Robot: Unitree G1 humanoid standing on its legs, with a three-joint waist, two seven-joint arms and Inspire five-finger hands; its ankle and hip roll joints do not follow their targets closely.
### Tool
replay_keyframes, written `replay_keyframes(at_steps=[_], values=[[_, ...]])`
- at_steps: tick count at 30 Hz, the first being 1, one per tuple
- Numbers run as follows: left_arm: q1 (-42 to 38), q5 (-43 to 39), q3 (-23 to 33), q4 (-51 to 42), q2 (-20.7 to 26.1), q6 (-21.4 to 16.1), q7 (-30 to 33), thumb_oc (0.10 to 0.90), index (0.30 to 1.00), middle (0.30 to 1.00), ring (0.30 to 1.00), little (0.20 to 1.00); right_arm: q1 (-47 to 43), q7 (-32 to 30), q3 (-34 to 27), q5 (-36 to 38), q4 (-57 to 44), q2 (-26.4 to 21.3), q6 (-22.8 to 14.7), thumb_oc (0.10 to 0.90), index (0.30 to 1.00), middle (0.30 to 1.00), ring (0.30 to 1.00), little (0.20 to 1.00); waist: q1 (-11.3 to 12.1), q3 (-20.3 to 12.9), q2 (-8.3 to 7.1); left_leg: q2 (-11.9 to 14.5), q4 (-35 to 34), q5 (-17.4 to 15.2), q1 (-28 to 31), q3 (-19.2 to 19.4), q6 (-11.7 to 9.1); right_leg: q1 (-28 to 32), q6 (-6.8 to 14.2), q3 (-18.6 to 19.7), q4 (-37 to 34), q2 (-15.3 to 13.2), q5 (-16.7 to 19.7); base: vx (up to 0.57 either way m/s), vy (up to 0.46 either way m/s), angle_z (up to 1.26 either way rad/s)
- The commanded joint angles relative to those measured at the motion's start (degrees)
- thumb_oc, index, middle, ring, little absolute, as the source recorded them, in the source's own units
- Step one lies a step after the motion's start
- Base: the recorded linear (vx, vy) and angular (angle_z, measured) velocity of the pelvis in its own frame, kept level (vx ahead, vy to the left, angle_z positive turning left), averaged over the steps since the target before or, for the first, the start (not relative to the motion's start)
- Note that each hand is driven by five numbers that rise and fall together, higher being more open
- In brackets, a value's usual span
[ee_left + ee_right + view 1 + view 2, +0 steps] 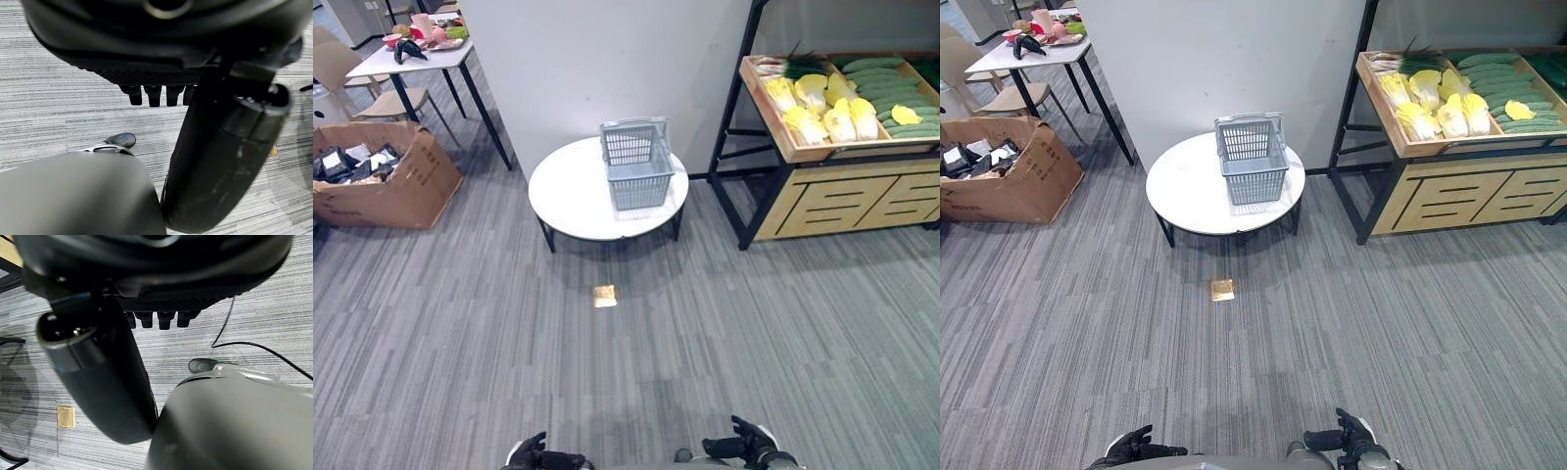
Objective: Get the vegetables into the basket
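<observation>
A grey basket (636,163) is standing empty on the round white table (573,201). The vegetables (847,102), pale yellow cabbages beside green cucumbers, are lying in the wooden shelf tray (773,125) to its right, well apart. Both the left hand (540,455) and right hand (745,445) are hanging low, fingers relaxed and holding nothing. No readable writing is showing anywhere, including on the small tan floor plate (605,296)

I see two dark hands: left hand (540,456) and right hand (744,446), matte black with a white panel on the back, each with a bulky rounded thumb, textured palm edge and silver-grey wrist.
</observation>
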Motion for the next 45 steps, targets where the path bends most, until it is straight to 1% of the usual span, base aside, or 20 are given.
replay_keyframes(at_steps=[1, 12, 13, 17, 20, 23, 32, 34, 42, 43, 44, 45], values=[[-2.1, 0.3, 0.5, 2.1, -2.5, -0.6, -0.3, 0.900, 1.000, 1.000, 1.000, 1.000, 0.3, 0.4, 4.3, -0.9, 2.9, 0.3, 0.7, 0.900, 1.000, 1.000, 1.000, 1.000, -1.3, 2.0, -2.25, 1.6, -2.6, 1.0, 1.7, -1.0, -5.9, 3.7, 6.0, -2.8, -6.3, -4.7, 4.1, 0.00, 0.000, 0.00], [-2.2, -0.3, 0.9, 1.9, -2.0, -0.5, -0.6, 0.900, 1.000, 1.000, 1.000, 1.000, 0.3, 0.1, 4.7, -2.6, 2.3, -0.6, 0.6, 0.900, 1.000, 1.000, 1.000, 1.000, -1.5, 2.4, -2.34, 1.6, -2.6, 0.7, 2.0, -0.4, -5.7, 3.5, 6.0, -1.9, -6.3, -4.7, 4.1, 0.01, 0.001, -0.02], [-1.9, 0.0, 0.1, 0.1, -1.7, -0.7, -1.1, 0.900, 1.000, 1.000, 1.000, 1.000, 0.5, 0.8, 4.8, -2.3, 1.9, -1.1, 0.7, 0.900, 1.000, 1.000, 1.000, 1.000, -1.5, 2.5, -2.21, 1.7, -2.6, 0.8, 2.1, -0.5, -5.7, 3.6, 6.0, -1.8, -6.3, -4.6, 4.1, 0.01, 0.002, -0.06], [-1.9, 0.8, 0.3, -0.5, -0.8, -1.0, -0.9, 0.900, 1.000, 1.000, 1.000, 1.000, 0.3, 1.4, 4.5, -2.2, 1.5, -1.8, 0.5, 0.900, 1.000, 1.000, 1.000, 1.000, -1.4, 2.7, -2.12, 1.7, -2.6, 1.0, 2.2, -0.7, -5.8, 3.7, 5.9, -2.0, -6.3, -4.6, 4.0, 0.00, 0.000, -0.01], [-2.3, 1.1, 1.5, -0.9, 0.5, -1.5, -0.3, 0.900, 1.000, 1.000, 1.000, 1.000, 0.4, 1.8, 4.1, -1.9, 0.4, -3.0, 0.0, 0.900, 1.000, 1.000, 1.000, 1.000, -1.2, 2.7, -2.16, 1.6, -2.6, 1.1, 2.3, -1.0, -5.8, 4.0, 5.9, -2.2, -6.3, -4.5, 3.8, 0.00, 0.000, 0.00], [-3.1, 0.9, 2.7, -0.4, 1.5, -1.8, 0.3, 0.900, 1.000, 1.000, 1.000, 1.000, 0.3, 1.8, 3.5, -1.4, -1.0, -3.9, -0.7, 0.900, 1.000, 1.000, 1.000, 1.000, -1.5, 2.7, -2.28, 1.7, -2.6, 1.0, 2.6, -0.8, -6.0, 4.3, 5.8, -2.1, -6.3, -4.4, 3.6, 0.00, 0.000, 0.00], [-4.0, 0.0, 3.7, -1.2, 2.4, -2.6, 0.5, 0.900, 1.000, 1.000, 1.000, 1.000, 0.0, 2.0, 3.8, -2.2, -3.1, -5.1, -1.5, 0.900, 1.000, 1.000, 1.000, 1.000, -1.8, 2.4, -2.26, 2.2, -2.6, 1.2, 3.5, -0.2, -6.3, 4.7, 5.6, -1.9, -6.3, -3.8, 3.2, 0.01, -0.011, -0.03], [-4.1, 0.0, 3.4, -2.0, 2.3, -2.9, 0.6, 0.900, 1.000, 1.000, 1.000, 1.000, -0.2, 1.2, 4.6, -4.0, -4.9, -5.8, -2.0, 0.900, 1.000, 1.000, 1.000, 1.000, -2.0, 2.3, -2.22, 2.4, -2.6, 1.2, 3.7, -0.1, -6.4, 4.8, 5.5, -1.7, -6.3, -3.6, 3.1, 0.01, -0.022, -0.09], [-4.5, 0.1, 2.9, -2.8, 2.0, -3.3, 1.2, 0.900, 1.000, 1.000, 1.000, 1.000, -1.1, 0.6, 4.8, -4.9, -5.5, -6.7, -2.2, 0.900, 1.000, 1.000, 1.000, 1.000, -2.0, 2.7, -1.97, 2.8, -2.6, 1.6, 3.3, 0.0, -6.8, 4.4, 5.5, -1.9, -6.3, -3.3, 3.0, 0.00, -0.014, -0.02], [-4.7, 0.4, 3.1, -3.4, 2.2, -3.6, 2.3, 0.900, 1.000, 1.000, 1.000, 1.000, -1.1, -0.8, 4.9, -6.4, -6.7, -7.3, -2.7, 0.900, 1.000, 1.000, 1.000, 1.000, -2.0, 3.1, -1.89, 2.9, -2.6, 1.8, 2.9, -0.1, -6.9, 4.0, 5.5, -1.9, -6.3, -3.2, 3.1, -0.01, -0.045, 0.00], [-4.7, 0.5, 3.1, -3.4, 2.2, -3.6, 2.3, 0.900, 1.000, 1.000, 1.000, 1.000, -1.1, -0.8, 4.8, -6.4, -6.7, -7.3, -2.7, 0.900, 1.000, 1.000, 1.000, 1.000, -2.0, 3.1, -1.89, 2.9, -2.6, 1.8, 2.9, -0.1, -6.9, 4.0, 5.5, -1.9, -6.3, -3.2, 3.1, -0.03, -0.073, 0.01], [-5.1, 1.2, 3.1, -3.8, 2.4, -4.2, 4.4, 0.900, 1.000, 1.000, 1.000, 1.000, -1.4, -2.0, 4.7, -6.9, -7.7, -7.8, -3.0, 0.900, 1.000, 1.000, 1.000, 1.000, -2.2, 3.8, -1.76, 3.2, -2.6, 2.1, 2.4, -0.2, -7.0, 3.3, 5.3, -2.0, -5.3, -3.1, 3.0, -0.06, -0.060, 0.01]])
